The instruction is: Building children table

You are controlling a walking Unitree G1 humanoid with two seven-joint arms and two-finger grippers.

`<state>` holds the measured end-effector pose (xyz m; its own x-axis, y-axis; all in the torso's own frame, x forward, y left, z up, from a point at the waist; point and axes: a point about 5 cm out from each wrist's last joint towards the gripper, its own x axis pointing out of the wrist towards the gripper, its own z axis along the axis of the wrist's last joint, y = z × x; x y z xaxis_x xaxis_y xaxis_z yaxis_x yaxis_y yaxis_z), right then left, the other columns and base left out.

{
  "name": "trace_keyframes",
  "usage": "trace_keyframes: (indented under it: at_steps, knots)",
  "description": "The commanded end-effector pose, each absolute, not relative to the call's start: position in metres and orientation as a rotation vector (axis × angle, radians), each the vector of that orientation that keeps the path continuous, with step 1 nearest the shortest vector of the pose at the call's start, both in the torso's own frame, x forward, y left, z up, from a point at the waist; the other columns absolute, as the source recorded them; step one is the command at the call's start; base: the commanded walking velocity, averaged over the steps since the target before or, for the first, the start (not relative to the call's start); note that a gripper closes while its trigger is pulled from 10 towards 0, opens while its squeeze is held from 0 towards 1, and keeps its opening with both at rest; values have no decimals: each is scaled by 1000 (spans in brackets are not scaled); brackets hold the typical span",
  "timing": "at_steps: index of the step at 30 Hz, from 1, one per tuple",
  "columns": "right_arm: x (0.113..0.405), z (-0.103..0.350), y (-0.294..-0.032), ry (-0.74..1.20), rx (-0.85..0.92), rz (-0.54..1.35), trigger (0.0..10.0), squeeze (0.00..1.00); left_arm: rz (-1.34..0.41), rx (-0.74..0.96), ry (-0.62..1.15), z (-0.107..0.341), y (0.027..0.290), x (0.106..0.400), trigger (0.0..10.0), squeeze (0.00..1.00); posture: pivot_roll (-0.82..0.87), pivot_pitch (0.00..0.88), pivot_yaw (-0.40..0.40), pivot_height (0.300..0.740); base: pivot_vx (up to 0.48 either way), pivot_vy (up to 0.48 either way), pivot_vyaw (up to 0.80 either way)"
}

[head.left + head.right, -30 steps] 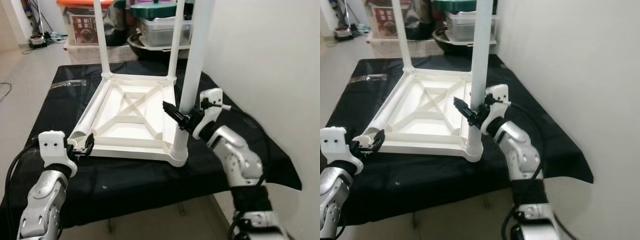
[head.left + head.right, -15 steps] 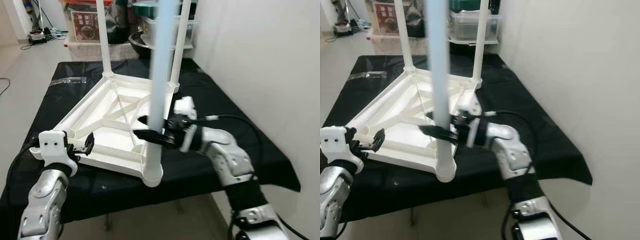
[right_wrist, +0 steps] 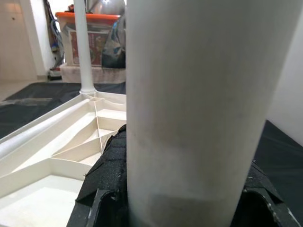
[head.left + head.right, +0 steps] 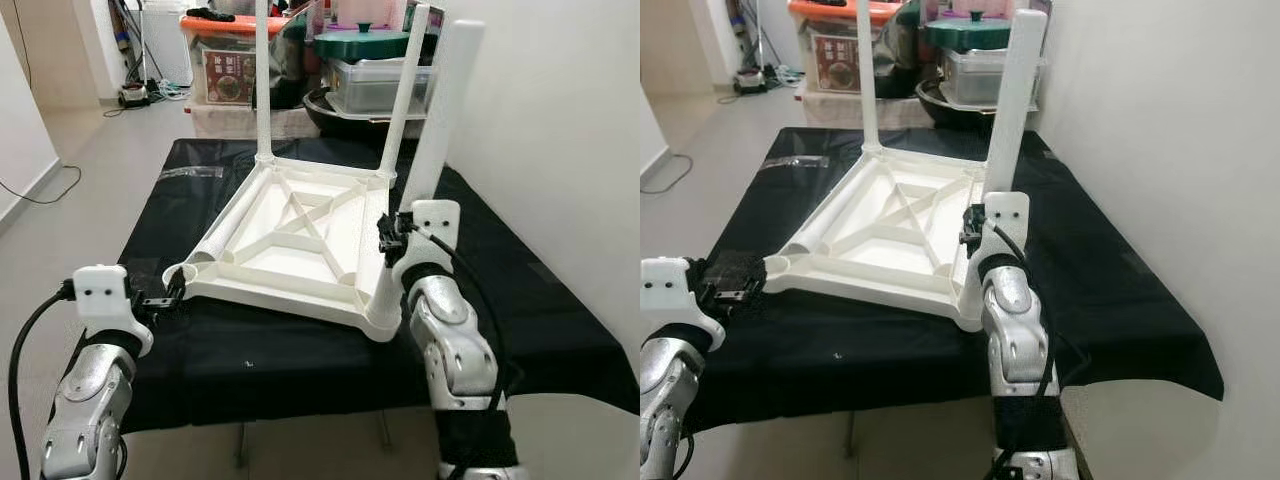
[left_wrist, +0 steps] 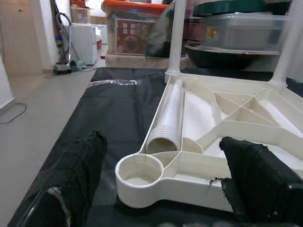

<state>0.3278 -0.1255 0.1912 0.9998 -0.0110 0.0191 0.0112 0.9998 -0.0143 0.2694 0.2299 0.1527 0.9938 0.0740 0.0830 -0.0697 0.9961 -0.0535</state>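
Here our left gripper [image 4: 168, 296] sits nearest to us at the table's front left, its two black fingers [image 5: 78, 163] spread wide on either side of the empty round leg socket [image 5: 139, 171] at the near left corner of the white tabletop [image 4: 290, 235]. The fingers stand just apart from that socket, touching nothing we can make out.

That tabletop lies upside down on a black cloth [image 4: 300, 350] covering the work surface, its ribbed underside facing up. A loose white leg [image 5: 168, 118] lies along its left inner edge, threaded end toward the open socket.

At the near right corner our right gripper [image 4: 386, 235] is clamped around the standing leg [image 4: 425, 170], which rises tilted from its corner socket [image 4: 382, 318]; in the right wrist view the black fingers [image 3: 106, 189] hug the pale tube on both sides.

Farther off, two more legs [image 4: 263, 85] stand upright in the far corners. Beyond the cloth we see stacked storage bins [image 4: 235, 65] and a green lid [image 4: 360, 42] against the wall.
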Motion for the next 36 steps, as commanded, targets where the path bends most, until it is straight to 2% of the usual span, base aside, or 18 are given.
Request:
trace_keyframes:
  at_steps: [1, 3, 4, 7, 8, 9, 12, 16, 24, 25, 26, 28, 31, 32, 33, 34, 35, 36]
  knots:
    - [332, 166, -130, 114, -44, 4, 10000, 0, 58, -62, -74, 151, 228, 272, 10000, 0, 28, 0, -42, 740, 0, 0, 0]
    - [334, 169, -127, 97, -27, 31, 10000, 0, 57, -62, -74, 151, 228, 273, 10000, 0, 28, 0, -42, 740, 0, 0, 0]
    - [337, 178, -122, 53, 8, 70, 10000, 1000, 57, -62, -75, 151, 228, 273, 10000, 0, 33, 0, -47, 740, 0, 0, 0]
    - [342, 190, -117, 3, 34, 142, 10000, 1000, 58, -63, -76, 151, 228, 273, 10000, 0, 38, 0, -51, 740, 0, 0, 0]
    - [350, 213, -111, -85, 78, 295, 10000, 0, 61, -64, -78, 152, 229, 274, 10000, 0, 39, 0, -53, 740, 0, 0, 0]
    - [350, 213, -111, -85, 78, 295, 10000, 0, 61, -64, -78, 152, 229, 274, 10000, 0, 39, 0, -53, 740, 0, 0, 0]
    - [353, 238, -105, -181, 98, 643, 10000, 0, 63, -66, -80, 152, 230, 274, 10000, 0, 53, 0, -62, 740, 0, 0, 0]
    - [345, 232, -98, -157, 23, 972, 10000, 0, 59, -69, -84, 152, 228, 276, 10000, 0, 61, 0, -66, 740, 0, 0, 0]
    - [353, 207, -79, -68, -41, 1079, 10000, 0, 55, -69, -84, 151, 226, 276, 10000, 0, 89, 0, -85, 740, 0, 0, 0]
    - [360, 204, -74, -56, -21, 1018, 1373, 0, 57, -68, -83, 151, 226, 276, 10000, 0, 97, 0, -90, 740, 0, 0, 0]
    - [367, 204, -74, -59, -14, 939, 0, 0, 60, -68, -83, 151, 226, 275, 10000, 0, 101, 0, -91, 740, 0, 0, 0]
    - [377, 201, -79, -32, -17, 820, 0, 0, 63, -67, -83, 150, 226, 273, 10000, 0, 100, 0, -91, 740, 0, 0, 0]
    - [379, 200, -82, -23, -21, 822, 0, 0, 63, -67, -83, 150, 226, 273, 10000, 0, 100, 0, -91, 740, 0, 0, 0]
    - [390, 194, -111, 28, 21, 434, 0, 0, 62, -68, -83, 150, 226, 272, 10000, 0, 78, 0, -86, 740, 0, 0, 0]
    - [390, 194, -111, 28, 21, 434, 0, 0, 62, -68, -83, 150, 226, 272, 10000, 0, 78, 0, -86, 740, 0, 0, 0]
    - [387, 179, -158, 106, 52, -109, 0, 0, 60, -69, -83, 150, 226, 271, 10000, 0, 71, 0, -81, 740, 0, 0, 0]
    - [387, 179, -158, 106, 52, -109, 0, 0, 60, -69, -83, 150, 226, 271, 10000, 0, 71, 0, -81, 740, 0, 0, 0]
    - [380, 173, -172, 120, 54, -256, 0, 0, 60, -70, -84, 150, 225, 270, 10000, 0, 71, 0, -81, 740, 0, 0, 0]
